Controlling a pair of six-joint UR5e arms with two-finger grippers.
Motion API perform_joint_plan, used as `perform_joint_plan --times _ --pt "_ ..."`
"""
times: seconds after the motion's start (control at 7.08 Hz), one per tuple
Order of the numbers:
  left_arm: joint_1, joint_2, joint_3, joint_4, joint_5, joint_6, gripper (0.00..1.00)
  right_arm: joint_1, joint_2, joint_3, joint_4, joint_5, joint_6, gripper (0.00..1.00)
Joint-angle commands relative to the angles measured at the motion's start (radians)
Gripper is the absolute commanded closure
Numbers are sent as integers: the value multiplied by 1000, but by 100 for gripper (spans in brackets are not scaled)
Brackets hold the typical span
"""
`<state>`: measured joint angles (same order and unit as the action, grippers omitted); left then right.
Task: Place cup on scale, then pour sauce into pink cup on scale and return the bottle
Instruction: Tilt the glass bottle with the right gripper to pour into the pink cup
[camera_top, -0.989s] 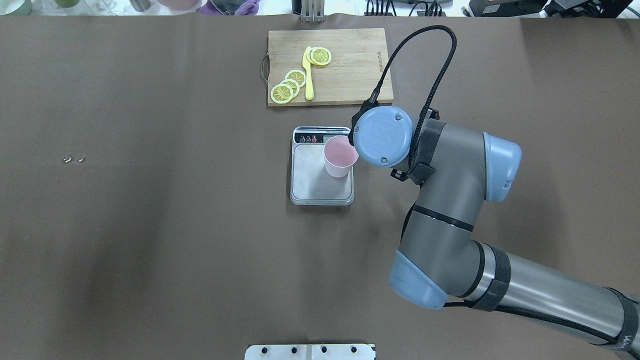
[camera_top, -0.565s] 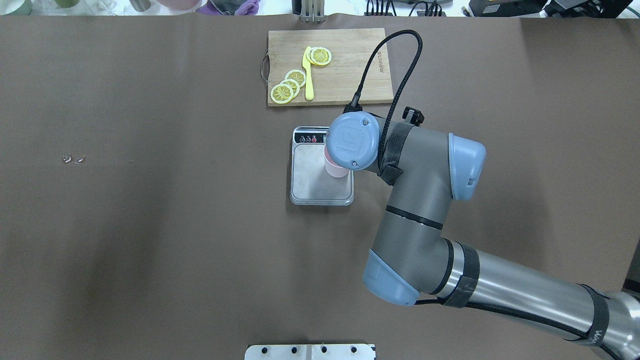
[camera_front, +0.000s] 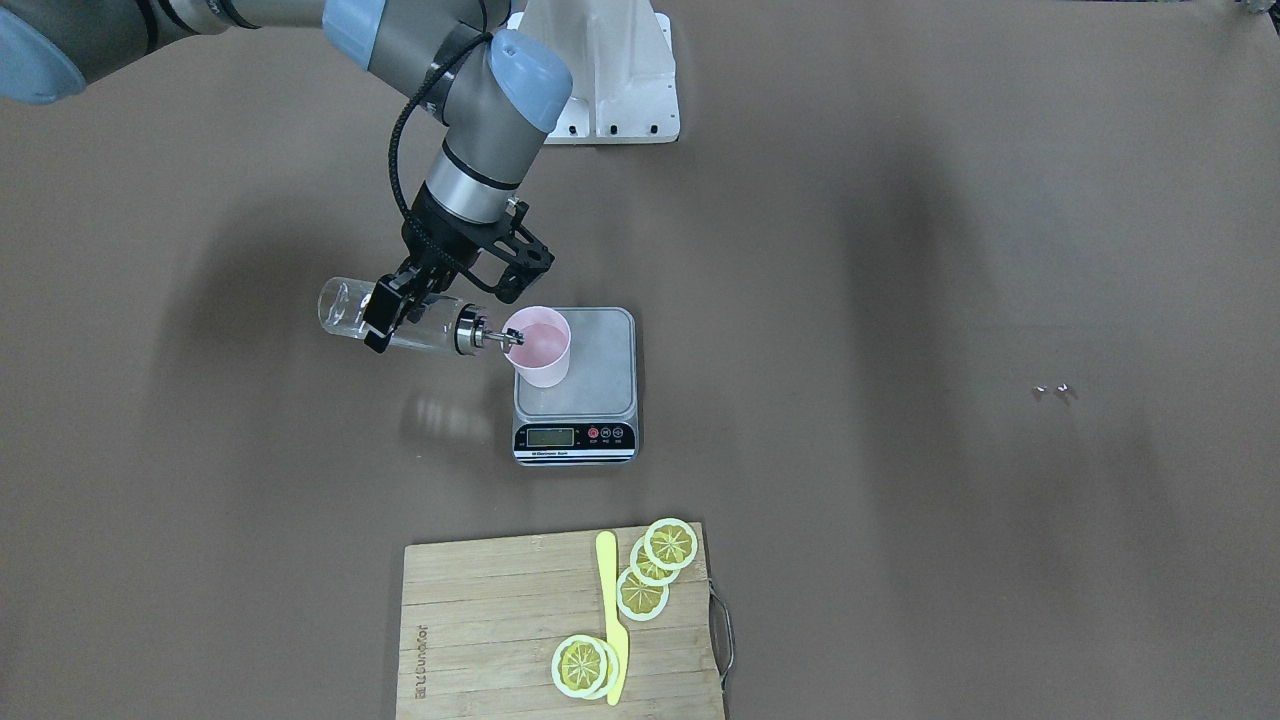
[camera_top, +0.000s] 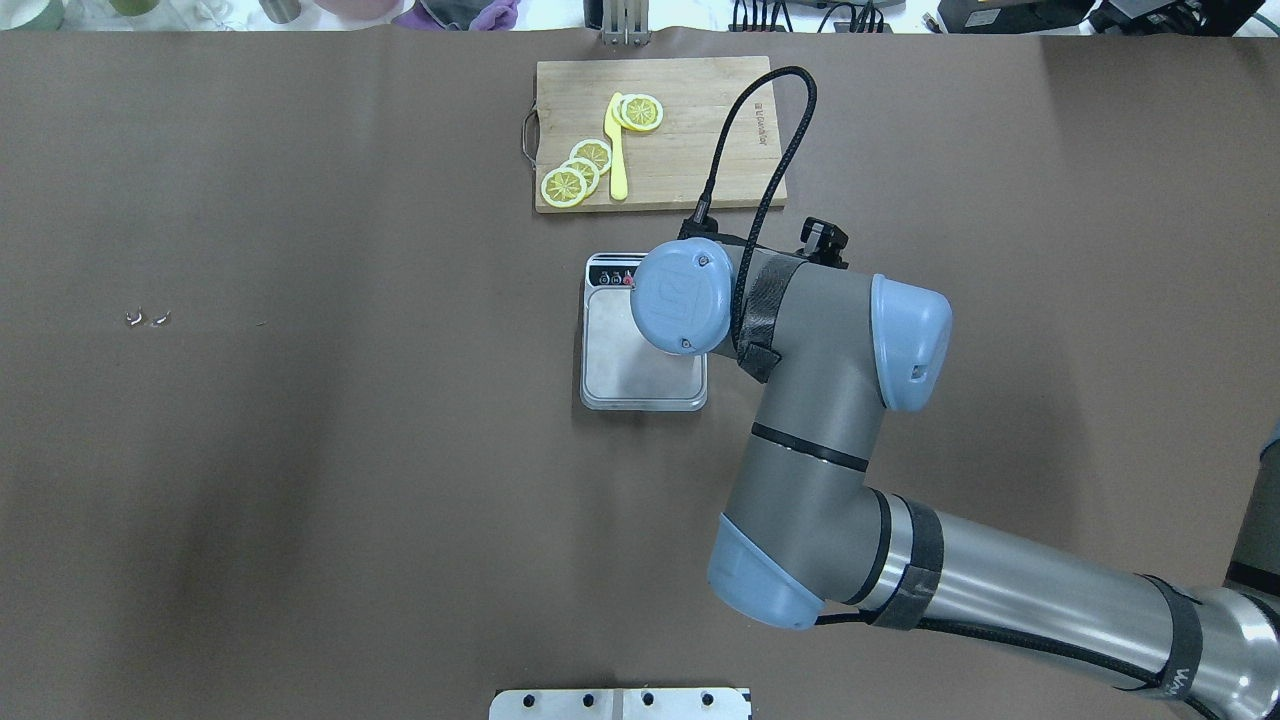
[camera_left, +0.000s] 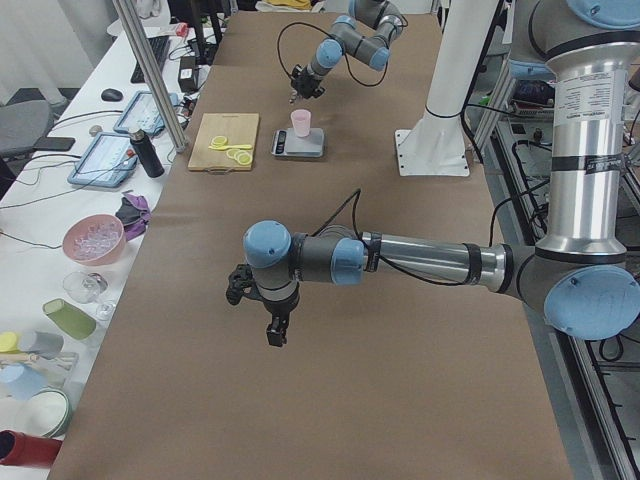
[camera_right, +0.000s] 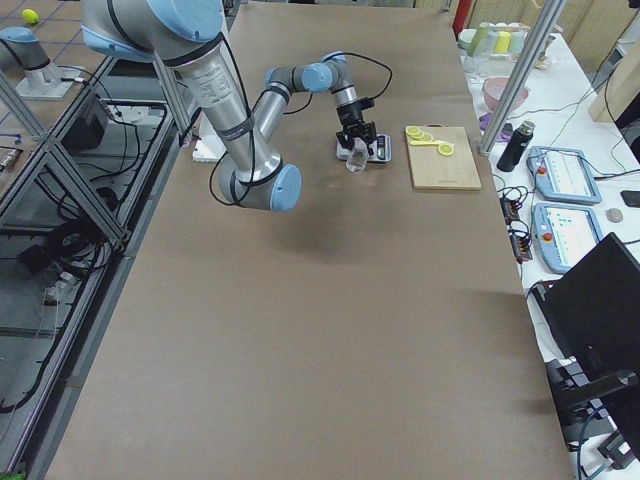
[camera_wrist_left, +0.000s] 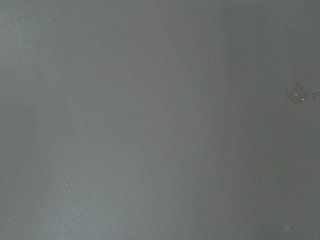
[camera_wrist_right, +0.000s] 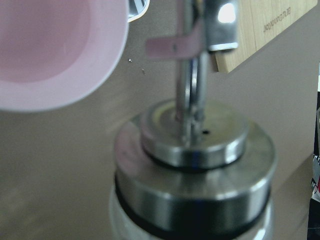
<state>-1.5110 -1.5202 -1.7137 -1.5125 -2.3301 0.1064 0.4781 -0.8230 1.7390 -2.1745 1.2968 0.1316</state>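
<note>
In the front-facing view the right tool (camera_front: 385, 318) is clamping its fingers shut around the bottle (camera_front: 345, 308), gripping the glass near mid-body. The bottle is lying almost level above the table (camera_front: 900, 250), its long axis running from 9 to 3 o'clock — base at 9, metal spout (camera_front: 497, 338) pointing to 3 and dipping slightly over the rim of the cup (camera_front: 541, 350). The cup is standing upright on the scale (camera_front: 600, 385), at the platform's 10 o'clock corner. From overhead, the right arm's wrist (camera_top: 680, 297) is covering bottle and cup, leaving only the scale's platform showing. The right wrist camera is looking along the bottle's steel cap and spout, with the cup's rim at 10 o'clock. The left tool (camera_left: 275, 332) is hanging above the table, well apart from the scale and seen only from the side — whether it is open I cannot tell.
</note>
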Motion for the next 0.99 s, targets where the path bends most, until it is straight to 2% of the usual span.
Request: perform_joint_plan --times 0.0,0.42,0.85 --pt "0 0 -1 0 0 -2 1 -27 -7 10 -22 -30 14 65" --pt "0 -2 -1 0 0 -7 1 -47 2 8 -111 -65 16 65" --pt "0 -2 -3 0 0 -7 1 -55 2 7 -134 -77 16 65"
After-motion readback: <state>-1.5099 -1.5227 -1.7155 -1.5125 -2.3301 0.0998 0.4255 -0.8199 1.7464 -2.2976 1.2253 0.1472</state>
